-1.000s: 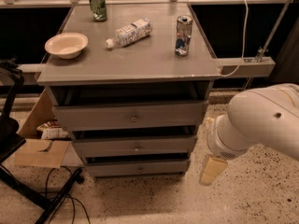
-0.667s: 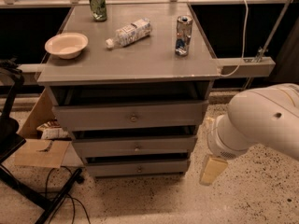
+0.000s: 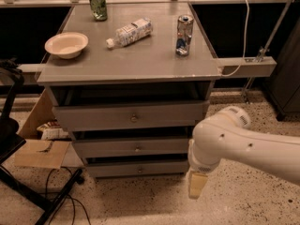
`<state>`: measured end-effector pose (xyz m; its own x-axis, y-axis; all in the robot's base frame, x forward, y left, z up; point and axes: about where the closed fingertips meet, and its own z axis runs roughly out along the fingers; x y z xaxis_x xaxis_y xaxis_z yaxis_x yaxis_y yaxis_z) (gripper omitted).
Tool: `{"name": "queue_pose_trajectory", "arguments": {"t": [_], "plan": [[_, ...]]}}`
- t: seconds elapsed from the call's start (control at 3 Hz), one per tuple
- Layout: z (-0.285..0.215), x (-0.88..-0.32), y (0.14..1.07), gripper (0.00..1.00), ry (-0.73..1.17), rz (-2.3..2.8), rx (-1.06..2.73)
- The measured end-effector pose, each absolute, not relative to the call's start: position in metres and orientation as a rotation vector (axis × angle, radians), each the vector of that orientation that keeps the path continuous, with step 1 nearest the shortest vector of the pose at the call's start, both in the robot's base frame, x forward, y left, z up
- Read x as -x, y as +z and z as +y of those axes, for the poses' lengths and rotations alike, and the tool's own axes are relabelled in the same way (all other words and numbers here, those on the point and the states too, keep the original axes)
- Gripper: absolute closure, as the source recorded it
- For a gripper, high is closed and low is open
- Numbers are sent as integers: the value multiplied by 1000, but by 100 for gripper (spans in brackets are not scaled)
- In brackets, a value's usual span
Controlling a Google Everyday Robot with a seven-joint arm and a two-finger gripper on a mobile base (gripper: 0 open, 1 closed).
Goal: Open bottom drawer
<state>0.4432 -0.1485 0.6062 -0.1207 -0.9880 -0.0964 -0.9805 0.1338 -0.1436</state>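
Observation:
The grey cabinet has three drawer fronts. The bottom drawer (image 3: 138, 168) is the slimmest, near the floor, with a small round knob at its centre; it sits flush with only a thin dark gap above it. The mid-sized front (image 3: 136, 147) and the tallest front (image 3: 131, 117) are above it. My white arm (image 3: 243, 144) comes in from the right. The gripper (image 3: 197, 185) hangs down, pale yellow, just right of the cabinet's lower right corner, level with the bottom drawer and apart from it.
On the cabinet top (image 3: 150, 64) are a white bowl (image 3: 66, 44), a green can (image 3: 98, 4), a lying plastic bottle (image 3: 129, 32) and an upright can (image 3: 184, 35). A cardboard box (image 3: 40, 139), a black stand (image 3: 11, 139) and cables are left. A white cable (image 3: 243, 36) hangs at the right.
My arm and gripper have moved down, closer to the cabinet's lower right corner. The drawers have not moved.

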Motion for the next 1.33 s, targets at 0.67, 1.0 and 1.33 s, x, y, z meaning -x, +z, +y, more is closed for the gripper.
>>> {"name": "queue_pose_trajectory", "arguments": {"t": [0.67,1.0,1.33], "plan": [[-152,-468,472,0,-23,2256,1938],[-149,-477,422,0,46,2257,1899],[-149,-477,422,0,44,2257,1899]]}}
